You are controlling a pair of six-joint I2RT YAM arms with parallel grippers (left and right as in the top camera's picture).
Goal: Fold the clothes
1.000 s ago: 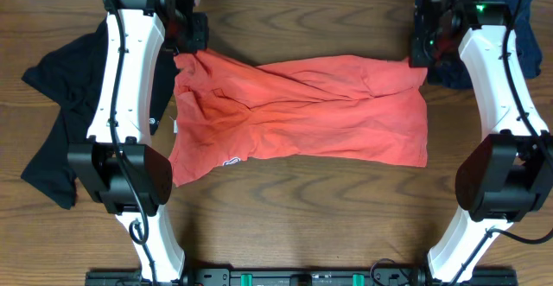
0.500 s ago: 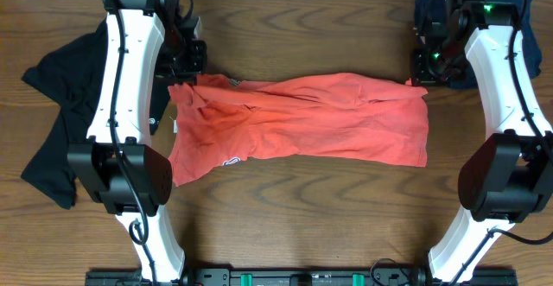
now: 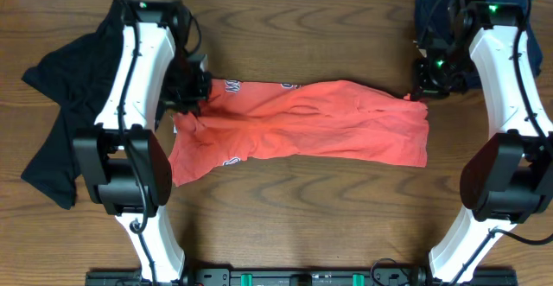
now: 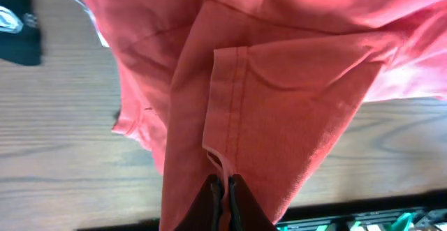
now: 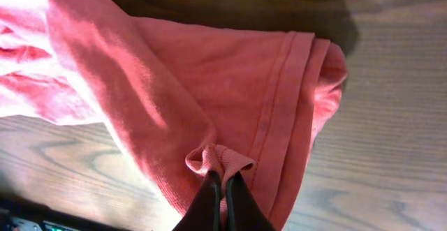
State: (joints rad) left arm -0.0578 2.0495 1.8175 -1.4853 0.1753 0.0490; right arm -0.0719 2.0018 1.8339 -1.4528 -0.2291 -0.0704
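Leftmost, a black garment [image 3: 52, 113] sprawls on the desk [image 3: 302, 217]. Beside it, the left fingers [image 4: 208, 202] are pinched tight on a hem of the coral T-shirt [image 3: 328, 135], which lies spread mid-desk. The right fingers [image 5: 204, 204] are clamped on its far corner, near a navy garment [image 3: 426, 14].

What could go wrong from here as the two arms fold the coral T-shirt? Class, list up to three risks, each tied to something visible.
1. The left gripper and right gripper each pinch only a small tuck of the T-shirt, so it may slip free.
2. The cloth between them is creased, so the fold may land crooked.
3. The black garment lies under the left arm and might get dragged.
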